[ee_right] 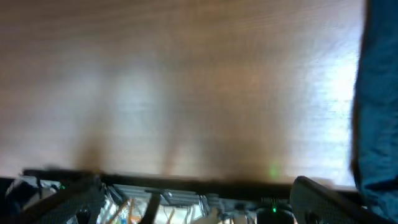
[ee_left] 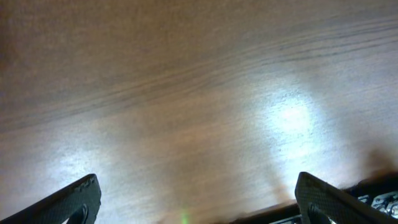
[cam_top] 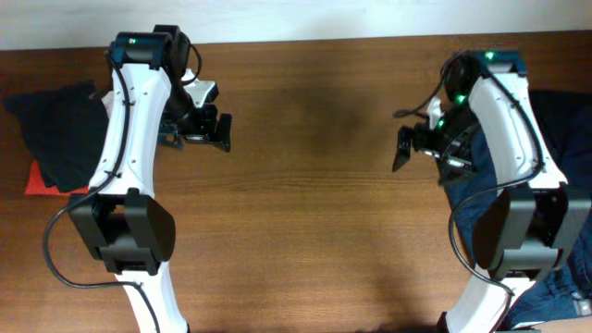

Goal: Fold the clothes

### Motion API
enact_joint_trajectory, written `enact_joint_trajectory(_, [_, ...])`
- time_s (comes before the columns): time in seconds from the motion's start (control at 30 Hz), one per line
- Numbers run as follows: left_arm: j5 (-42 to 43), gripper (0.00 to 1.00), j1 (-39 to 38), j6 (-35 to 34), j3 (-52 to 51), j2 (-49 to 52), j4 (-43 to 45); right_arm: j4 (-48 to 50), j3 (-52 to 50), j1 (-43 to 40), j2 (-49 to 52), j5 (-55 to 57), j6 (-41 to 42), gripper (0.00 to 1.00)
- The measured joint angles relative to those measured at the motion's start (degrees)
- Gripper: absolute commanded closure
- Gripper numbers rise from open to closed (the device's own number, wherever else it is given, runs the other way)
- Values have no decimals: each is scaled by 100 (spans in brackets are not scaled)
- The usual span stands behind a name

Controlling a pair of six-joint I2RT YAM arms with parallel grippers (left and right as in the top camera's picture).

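- Seen from overhead, a brown wooden table, grain running side to side, with two white arms reaching in from the near edge.
- At the table's left edge, a stack of dark clothes, folded, lying on top of something red that peeks out at the near corner. Too little of the red showing to name it.
- At the right edge, blue denim clothes, rumpled, partly hidden under the right arm and trailing down toward the near right corner.
- Above bare wood, the left gripper, just inward of the dark stack but apart from it, pointing almost straight down.
- In the left wrist view, the same left gripper spread wide: one black fingertip low in the left corner, its partner low in the right. Between them only wood grain and two bright patches of glare. Gripping nothing.
- Also over bare wood, the right gripper, just beside the denim, pointing mostly down, across a wide stretch of table from the left one.
- In the right wrist view, the right gripper likewise gaping, black fingers at either lower corner, nothing held.
- In that same view, the denim as a blue band down the right edge, close to the finger on that side. Not touching it.
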Motion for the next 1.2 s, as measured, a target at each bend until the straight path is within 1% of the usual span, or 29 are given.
enact_joint_trajectory(0.03, [-24, 1, 4, 0, -234, -55, 20, 28, -310, 0, -131, 0, -39, 1])
enact_joint_trajectory(0.1, [-87, 1, 2, 0, -1154, -382, 39, 660, -1150, 0, -997, -2, -118, 1])
enact_joint_trajectory(0.13, [-111, 1, 2, 0, -1488, -599, 247, 1150, -1537, 0, -1569, -2, -133, 1])
enact_joint_trajectory(0.2, [-149, 1, 2, -57, -2664, -1589, 1152, 1958, -2385, 0, -2887, 0, -144, 1])
enact_joint_trajectory(0.3, [-262, 1, 37, -308, -4684, -3873, 3130, 3034, -3759, 2, -4688, 70, -72, 1])
enact_joint_trajectory(0.33, [-328, 1, 37, -380, -5521, -4986, 3687, 3235, -4120, 2, -5156, 138, -33, 1])
enact_joint_trajectory(0.37, [-369, 1, 37, -420, -6284, -6146, 4266, 3593, -4719, 2, -6140, 326, 15, 1])
enact_joint_trajectory(0.4, [-391, 1, 37, -437, -7001, -7152, 4734, 3672, -4911, 2, -6561, 417, 17, 1])
enact_joint_trajectory(0.43, [-393, 1, 37, -452, -7331, -7735, 4725, 3657, -5058, 2, -7040, 503, 26, 1])
enact_joint_trajectory(0.47, [-393, 1, 37, -452, -7761, -8658, 4898, 3644, -5125, 2, -7648, 568, 28, 1])
enact_joint_trajectory(0.5, [-409, 1, 37, -455, -7882, -9412, 4889, 3644, -5136, 2, -8026, 592, 31, 1])
enact_joint_trajectory(0.53, [-409, 1, 37, -455, -7906, -9731, 4883, 3661, -5149, 2, -8135, 608, 31, 1])
enact_joint_trajectory(0.6, [-409, 1, 37, -455, -7923, -10194, 4780, 3652, -5154, 2, -8209, 647, 31, 1])
enact_joint_trajectory(0.63, [-409, 1, 37, -455, -7923, -10273, 4774, 3654, -5154, 2, -8205, 654, 33, 1])
enact_joint_trajectory(0.87, [-411, 1, 37, -455, -7932, -10271, 4756, 3652, -5156, 2, -8238, 675, 31, 1])
enact_joint_trajectory(0.9, [-411, 1, 37, -455, -7932, -10271, 4758, 3644, -5163, 2, -8308, 695, 31, 1])
enact_joint_trajectory(0.97, [-411, 1, 37, -455, -7943, -10271, 4752, 4028, -5506, 2, -8721, 782, -74, 1])
enact_joint_trajectory(1.0, [-411, 1, 37, -455, -7943, -10275, 4765, 4623, -5914, 2, -9025, 791, -122, 1])
enact_joint_trajectory(1.07, [-411, 1, 37, -455, -7962, -10271, 4756, 5770, -7215, 2, -10080, 800, -170, 1])
enact_joint_trajectory(1.13, [-409, 1, 37, -455, -7967, -10271, 4747, 7252, -8290, 55, -10789, 804, -190, 1])
enact_joint_trajectory(1.17, [-411, 1, 37, -455, -7969, -10275, 4756, 7471, -8627, 114, -10990, 824, -192, 1])
enact_joint_trajectory(1.2, [-411, 1, 37, -455, -7969, -10277, 4754, 8223, -9047, 175, -11169, 846, -203, 1])
